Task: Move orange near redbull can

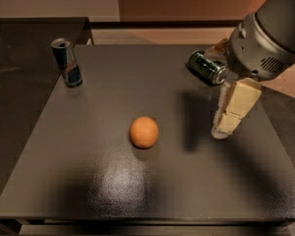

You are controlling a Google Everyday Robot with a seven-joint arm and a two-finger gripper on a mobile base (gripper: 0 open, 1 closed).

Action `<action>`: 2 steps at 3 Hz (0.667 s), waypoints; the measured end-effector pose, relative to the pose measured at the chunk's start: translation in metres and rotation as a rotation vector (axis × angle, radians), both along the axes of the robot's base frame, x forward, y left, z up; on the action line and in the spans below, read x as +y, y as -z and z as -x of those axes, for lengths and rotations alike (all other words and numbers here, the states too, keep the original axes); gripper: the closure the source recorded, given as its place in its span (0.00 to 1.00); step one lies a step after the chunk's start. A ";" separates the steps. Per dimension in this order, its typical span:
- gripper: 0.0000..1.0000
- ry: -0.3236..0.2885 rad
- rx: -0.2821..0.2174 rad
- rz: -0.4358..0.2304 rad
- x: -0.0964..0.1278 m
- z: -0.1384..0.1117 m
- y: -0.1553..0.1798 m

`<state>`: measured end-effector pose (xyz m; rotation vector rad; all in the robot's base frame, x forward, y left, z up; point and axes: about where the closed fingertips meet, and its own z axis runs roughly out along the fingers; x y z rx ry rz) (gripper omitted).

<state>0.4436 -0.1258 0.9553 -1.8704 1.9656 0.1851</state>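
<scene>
tabletop [113, 191]: one orange [143, 132], one redbull can [67, 63], one hand [222, 129] beside green can [207, 67], grip unclear.

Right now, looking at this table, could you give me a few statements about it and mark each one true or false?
1. The orange sits near the middle of the table. True.
2. The redbull can lies on its side. False: it stands upright at the far left.
3. The pincer holds the orange. False: it hangs to the right of the orange, apart from it.
4. A dark green can lies on its side at the far right. True.
</scene>
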 end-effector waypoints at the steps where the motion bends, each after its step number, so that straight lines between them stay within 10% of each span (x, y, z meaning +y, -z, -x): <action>1: 0.00 -0.068 -0.014 -0.053 0.034 0.005 0.006; 2: 0.00 -0.129 -0.015 -0.087 0.065 0.010 0.017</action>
